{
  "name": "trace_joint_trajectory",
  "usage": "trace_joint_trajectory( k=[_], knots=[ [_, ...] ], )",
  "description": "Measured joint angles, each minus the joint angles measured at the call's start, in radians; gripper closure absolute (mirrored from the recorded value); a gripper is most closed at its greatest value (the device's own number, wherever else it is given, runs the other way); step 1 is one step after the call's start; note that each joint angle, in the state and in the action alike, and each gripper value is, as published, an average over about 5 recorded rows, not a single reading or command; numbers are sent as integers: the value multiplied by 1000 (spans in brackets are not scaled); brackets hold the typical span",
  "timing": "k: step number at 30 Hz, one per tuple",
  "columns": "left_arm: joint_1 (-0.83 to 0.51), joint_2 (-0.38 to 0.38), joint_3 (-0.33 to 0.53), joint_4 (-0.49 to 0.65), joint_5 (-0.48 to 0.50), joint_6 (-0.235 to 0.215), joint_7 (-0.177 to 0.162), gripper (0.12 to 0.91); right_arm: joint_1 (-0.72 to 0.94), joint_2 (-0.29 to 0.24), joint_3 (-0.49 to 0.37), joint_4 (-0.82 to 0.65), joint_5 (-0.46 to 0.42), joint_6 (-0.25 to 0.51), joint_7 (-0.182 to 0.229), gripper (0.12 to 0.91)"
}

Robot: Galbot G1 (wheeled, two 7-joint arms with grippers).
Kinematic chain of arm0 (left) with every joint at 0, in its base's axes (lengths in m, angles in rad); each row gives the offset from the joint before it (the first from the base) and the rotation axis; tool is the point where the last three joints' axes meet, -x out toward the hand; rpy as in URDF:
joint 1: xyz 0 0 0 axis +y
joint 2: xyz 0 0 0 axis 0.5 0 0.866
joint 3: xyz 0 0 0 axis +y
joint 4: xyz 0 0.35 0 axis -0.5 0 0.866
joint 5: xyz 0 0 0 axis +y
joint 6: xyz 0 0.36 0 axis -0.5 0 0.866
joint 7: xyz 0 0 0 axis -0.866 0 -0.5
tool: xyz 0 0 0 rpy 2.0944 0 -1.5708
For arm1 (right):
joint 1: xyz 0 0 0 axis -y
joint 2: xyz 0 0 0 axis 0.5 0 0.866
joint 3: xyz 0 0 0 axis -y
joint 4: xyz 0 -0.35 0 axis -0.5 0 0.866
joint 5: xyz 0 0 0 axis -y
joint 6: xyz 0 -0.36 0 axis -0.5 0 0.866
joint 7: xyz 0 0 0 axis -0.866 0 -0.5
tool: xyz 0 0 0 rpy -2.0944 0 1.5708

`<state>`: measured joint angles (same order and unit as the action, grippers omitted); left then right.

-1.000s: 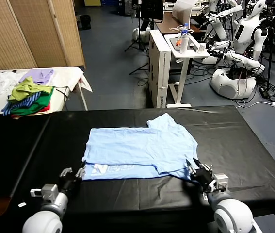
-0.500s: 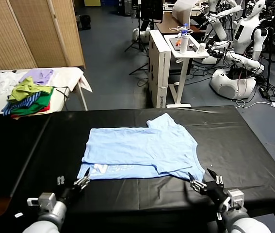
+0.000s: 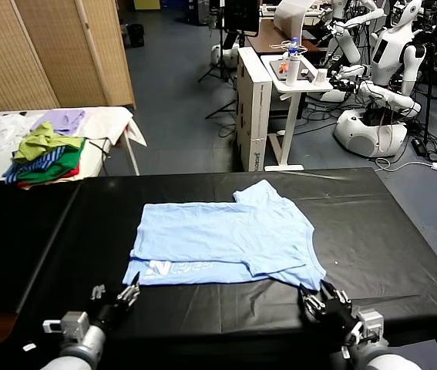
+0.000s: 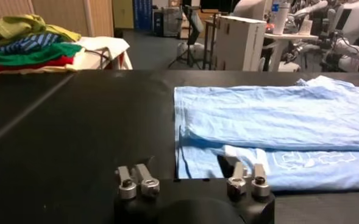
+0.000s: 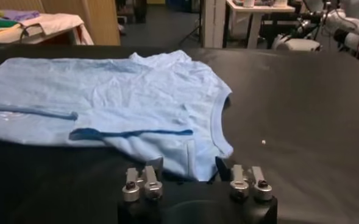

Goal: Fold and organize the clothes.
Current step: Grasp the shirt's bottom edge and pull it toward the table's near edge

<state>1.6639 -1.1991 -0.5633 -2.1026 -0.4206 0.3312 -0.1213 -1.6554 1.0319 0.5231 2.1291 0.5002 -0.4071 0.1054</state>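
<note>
Head view: the light blue T-shirt (image 3: pixel 226 240) lies flat on the black table (image 3: pixel 372 223), partly folded, with white lettering showing on its near strip. The left gripper (image 3: pixel 115 297) sits at the table's near edge, right at the shirt's near left corner, and the right gripper (image 3: pixel 324 299) sits right at the near right corner. Neither one has closed on cloth from up here, but both reach the fabric. Off beyond the left gripper there's a white side table (image 3: pixel 110 123) with a heap of green, yellow, red and striped garments (image 3: pixel 45 158) and a lilac cloth (image 3: pixel 62 119).

Left wrist view: the left gripper (image 4: pixel 190 178) has its fingers (image 4: pixel 135 180) spread with a clear gap and the shirt's near left corner between them. The shirt's folded corner lies right ahead of it on the table, with the lettering ahead and toward the other arm's side.

Right wrist view: the right gripper (image 5: pixel 190 175) is also spread and not yet gripping. The shirt (image 5: pixel 106 103) lies straight ahead, its hem corner reaching down between the fingertips, the neckline curving just past it
</note>
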Motion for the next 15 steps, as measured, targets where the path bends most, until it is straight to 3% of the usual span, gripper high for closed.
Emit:
trace_joint_trajectory(
  k=[3,6,9,15],
  knots=[
    [7,0,2,0,2,10,6,681,3,-1,-5,-3,1,0,0,642],
    [9,4,3,3,3,18,6,803,3,-6,-5,-1,5,-1,3,767],
    [11,10,2,4,3,21,5,857,1,-17,1,9,14,-8,8,872],
    [27,27,-2,-12,29,21,5,886,-14,-49,27,42,67,-55,25,885]
  ],
)
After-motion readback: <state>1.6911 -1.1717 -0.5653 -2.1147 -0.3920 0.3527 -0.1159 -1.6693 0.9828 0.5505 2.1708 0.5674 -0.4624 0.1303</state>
